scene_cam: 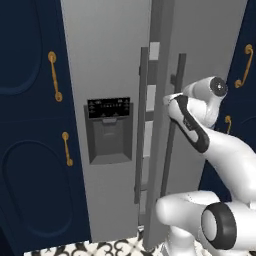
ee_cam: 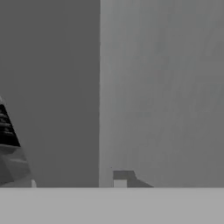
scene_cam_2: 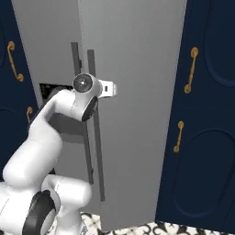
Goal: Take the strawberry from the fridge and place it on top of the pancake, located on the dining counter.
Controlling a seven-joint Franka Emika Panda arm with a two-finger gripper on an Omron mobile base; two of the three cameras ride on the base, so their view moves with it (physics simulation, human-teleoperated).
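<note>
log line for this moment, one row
phase: opening fridge | arm: hand at right door handle | right door: slightly ajar | strawberry: unseen

Our white arm bends up and reaches forward. Our claw (scene_cam_2: 111,88) is at the end, and we cannot tell if it is open.
</note>
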